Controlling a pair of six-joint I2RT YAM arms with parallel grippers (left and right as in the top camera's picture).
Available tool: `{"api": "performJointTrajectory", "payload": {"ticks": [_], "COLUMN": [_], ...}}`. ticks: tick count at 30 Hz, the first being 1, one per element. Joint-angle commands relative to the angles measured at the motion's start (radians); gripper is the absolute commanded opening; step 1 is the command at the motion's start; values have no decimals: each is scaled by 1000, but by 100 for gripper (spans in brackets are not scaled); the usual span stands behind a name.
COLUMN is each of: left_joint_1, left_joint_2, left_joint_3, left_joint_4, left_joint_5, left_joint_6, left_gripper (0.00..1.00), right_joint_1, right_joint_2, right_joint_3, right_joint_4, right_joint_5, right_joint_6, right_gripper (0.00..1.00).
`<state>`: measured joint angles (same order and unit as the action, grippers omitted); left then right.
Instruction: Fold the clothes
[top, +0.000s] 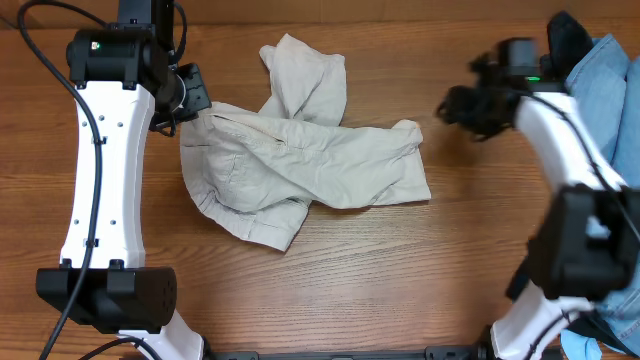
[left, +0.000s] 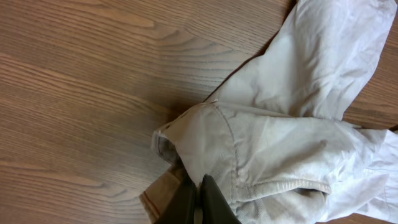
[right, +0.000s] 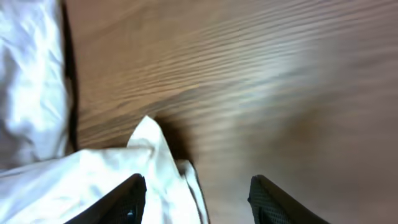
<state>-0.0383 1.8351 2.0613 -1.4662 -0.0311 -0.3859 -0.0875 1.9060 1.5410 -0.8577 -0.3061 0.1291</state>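
The left gripper (left: 200, 202) is pressing its two dark fingers tightly together on the waistband edge of the pale cream, wrinkled cotton trousers (top: 310, 160), pinching the cloth at the garment's left end. The right gripper (right: 199, 202) is holding its fingers wide apart and gripping nothing. It is hovering over the brown wood-grain table (top: 400, 270), just beside the trousers' right-hand corner. The trousers are lying crumpled across the middle of the table, with one leg bunching toward the far side.

The overhead view is showing the whole garment, plus a light blue denim garment (top: 608, 90) at the far right edge, which neither wrist view is catching. Only the right wrist view is revealing the spread fingers, with a tip of cloth lying between them. Only the left wrist view is showing the pinch clearly.
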Motion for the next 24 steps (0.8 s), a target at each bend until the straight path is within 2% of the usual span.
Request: {"api": "performJointTrajectory", "payload": {"ticks": [1,4,7,17,24], "left_joint_1": [5,5,5,5,5], "left_joint_2": [-18,-18,-18,-18,-18], "left_joint_3": [23,23,23,23,23], "left_joint_4": [8,8,5,-2,-2], "left_joint_5": [-21,-21,-21,-21,-20], "left_joint_6": [15,15,15,15,15], "left_gripper": [4,4,4,4,4], "right_joint_1": [-8,13,52,158,184], "right_joint_2": [-69,-51,-42,-42,-42], "right_joint_3": [29,-6,-82,-415,-482], "right_joint_4": [-73,-114,-69,339,517], "right_joint_5": [-11,-32,-66,-64,-66], "right_joint_6": [-18,-70,-119,-130,-130], "right_gripper": [57,56,53,53,54]}}
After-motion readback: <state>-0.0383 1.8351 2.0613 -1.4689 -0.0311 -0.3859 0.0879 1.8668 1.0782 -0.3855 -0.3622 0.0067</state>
